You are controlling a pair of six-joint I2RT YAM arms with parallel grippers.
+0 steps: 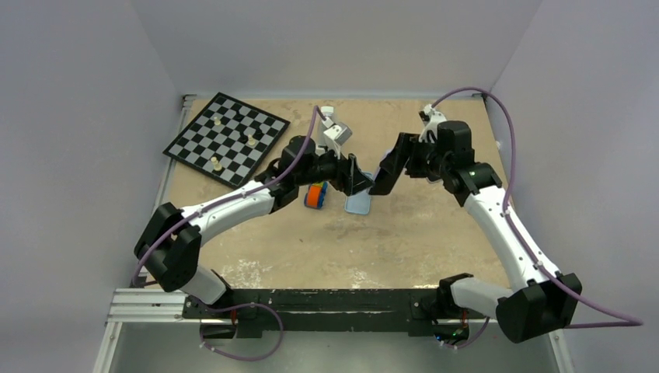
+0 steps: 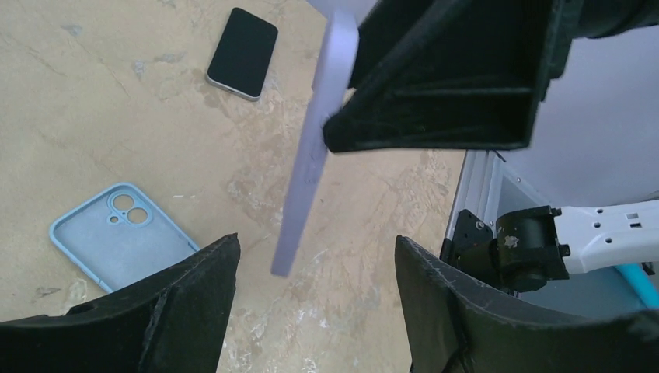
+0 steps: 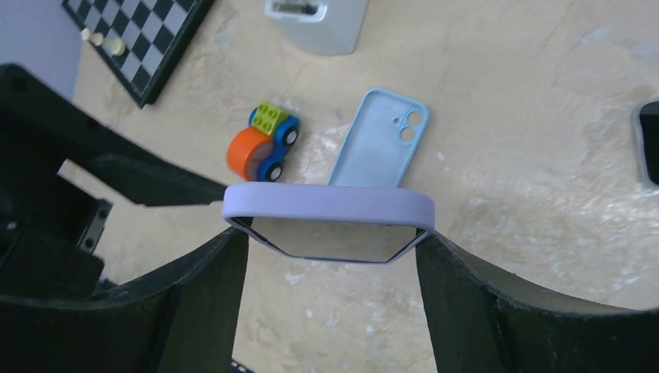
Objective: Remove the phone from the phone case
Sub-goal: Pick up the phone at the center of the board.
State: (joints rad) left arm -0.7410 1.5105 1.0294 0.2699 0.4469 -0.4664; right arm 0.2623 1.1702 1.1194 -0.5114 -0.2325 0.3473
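R fingers [image 3: 466, 303] pinch the phone [image 3: 330, 239] across its width, in the air over the bench [image 3: 505, 93], screen toward the R wrist cam. The phone sits inside the lilac case [image 3: 326, 206]; the rim wraps the end that shows. L fingers [image 2: 194, 303] are spread wide, one on each side of the phone's lower end, not touching it in the L wrist view. There the phone shows edge-on, a bit tilted. Flat on the bench below lies an empty blue case [image 3: 381, 140], inside up, w/ a toy car [image 3: 264, 144] just beside it. A 2nd phone [image 2: 242, 53], black, lies well apart. A grey box [image 3: 319, 19] stands further back. Chessboard [image 1: 225, 138] w/ a few pieces is at far left.
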